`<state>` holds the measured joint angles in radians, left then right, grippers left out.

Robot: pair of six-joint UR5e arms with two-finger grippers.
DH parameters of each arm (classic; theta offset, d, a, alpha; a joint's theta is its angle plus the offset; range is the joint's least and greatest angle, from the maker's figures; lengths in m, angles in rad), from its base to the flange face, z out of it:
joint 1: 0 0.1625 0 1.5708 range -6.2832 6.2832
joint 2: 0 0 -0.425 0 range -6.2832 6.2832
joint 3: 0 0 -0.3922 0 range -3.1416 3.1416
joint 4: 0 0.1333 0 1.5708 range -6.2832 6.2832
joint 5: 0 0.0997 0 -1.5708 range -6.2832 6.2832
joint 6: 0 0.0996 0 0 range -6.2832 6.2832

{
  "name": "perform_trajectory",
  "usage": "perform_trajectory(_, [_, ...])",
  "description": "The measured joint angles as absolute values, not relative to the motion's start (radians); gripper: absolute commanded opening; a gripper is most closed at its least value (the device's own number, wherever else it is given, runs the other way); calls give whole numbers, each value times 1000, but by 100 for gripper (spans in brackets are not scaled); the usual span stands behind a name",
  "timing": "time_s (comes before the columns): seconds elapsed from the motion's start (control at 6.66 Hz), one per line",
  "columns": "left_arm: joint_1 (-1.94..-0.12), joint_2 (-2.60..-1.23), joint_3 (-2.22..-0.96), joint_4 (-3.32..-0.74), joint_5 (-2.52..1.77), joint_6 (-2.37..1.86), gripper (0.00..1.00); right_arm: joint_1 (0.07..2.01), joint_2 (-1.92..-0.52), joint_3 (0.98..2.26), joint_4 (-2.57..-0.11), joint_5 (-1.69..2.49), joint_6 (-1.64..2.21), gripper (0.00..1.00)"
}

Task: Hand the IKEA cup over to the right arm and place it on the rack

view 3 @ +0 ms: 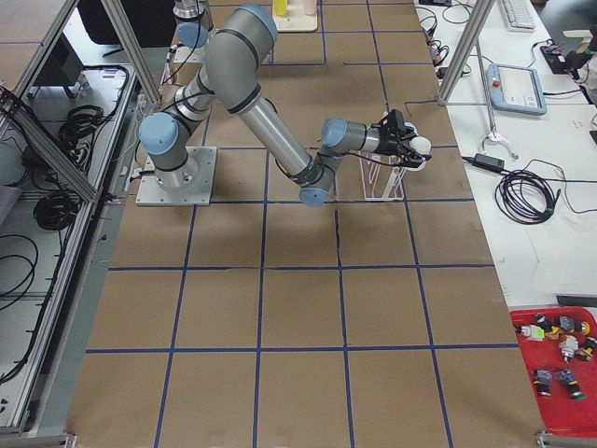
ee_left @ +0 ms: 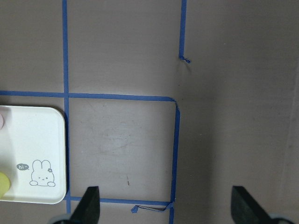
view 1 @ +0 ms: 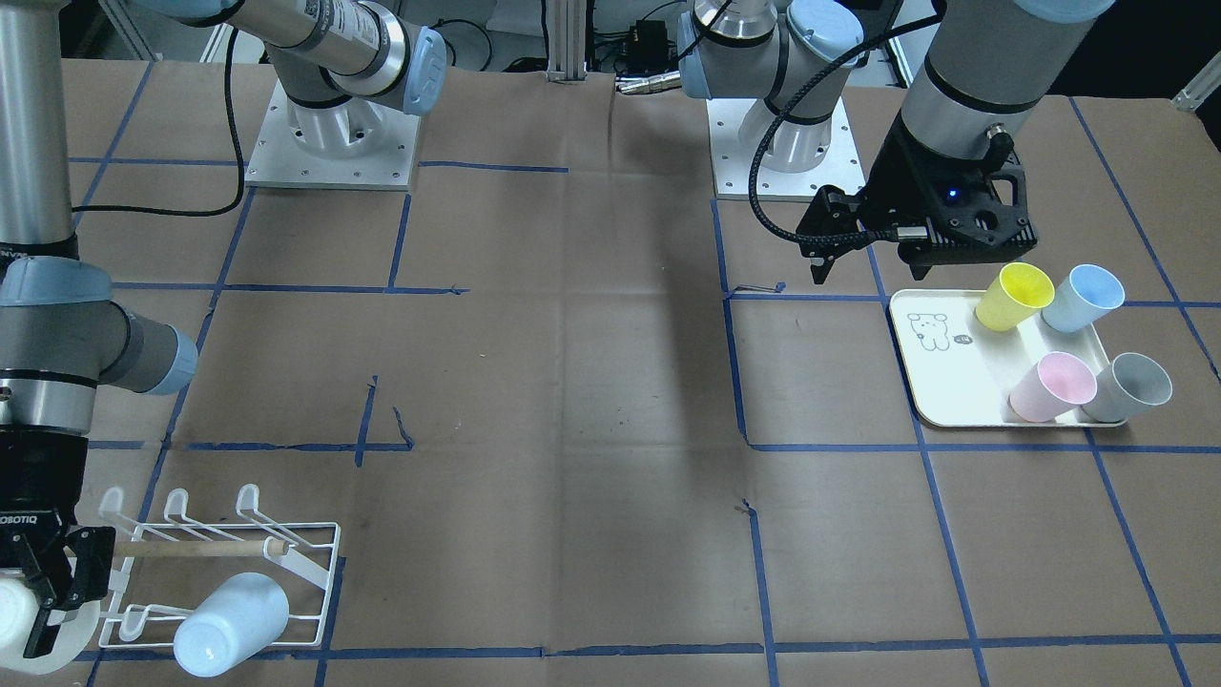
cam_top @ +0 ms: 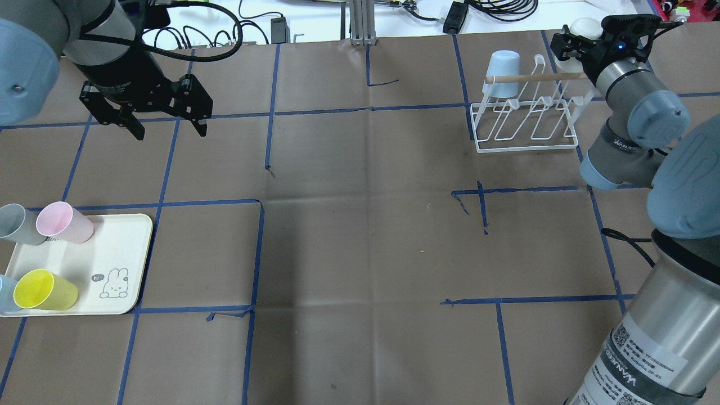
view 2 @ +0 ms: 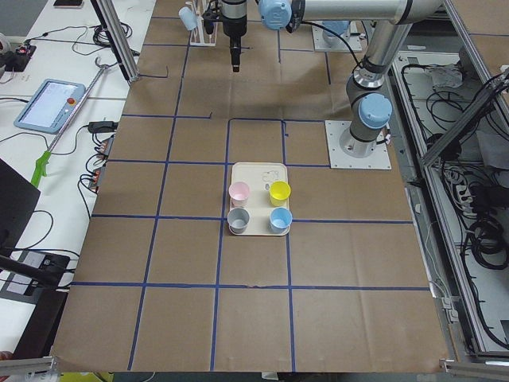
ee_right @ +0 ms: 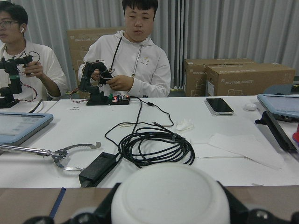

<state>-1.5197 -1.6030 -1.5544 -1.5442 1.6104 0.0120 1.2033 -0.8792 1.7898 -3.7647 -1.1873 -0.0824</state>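
The right end effector [ee_right: 170, 218] holds a white cup [ee_right: 170, 193] between its two fingers, and the cup's round bottom fills the low part of the right wrist view. The white cup is up off the brown worktop [cam_top: 360, 225]. The white wire rack [cam_top: 526, 121] stands just beside this end effector, on the side toward the middle of the worktop. The cup is not on the rack. A pale blue cup [cam_top: 502, 73] sits upside down on the rack, at the end far from the right end effector. A thin wooden stick [cam_top: 534, 77] lies across the top of the rack and points at the white cup. The left end effector [cam_top: 169, 134] is well apart from all this. Its fingers are spread wide and hold nothing. Under it is bare brown paper with blue tape lines. The cream tray [cam_top: 132, 236] with a bunny drawing lies off to one side of the left end effector, closer to the robot. On the tray lie a pink cup [cam_top: 63, 223], a grey cup [cam_top: 18, 224], a yellow cup [cam_top: 45, 289] and a blue cup [view 1: 1083, 298].
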Motion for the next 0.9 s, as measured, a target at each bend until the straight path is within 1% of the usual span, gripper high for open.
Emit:
perform_trajectory(0.15, [-1521, -1605, -1554, -1540, 1597, 17, 100, 1204, -879, 1790, -3765, -1187, -86, 99])
perform_trajectory(0.9, [-1522, -1606, -1554, -1537, 1561, 29, 100, 1205, -885, 1787, -3759, -1178, -74, 100])
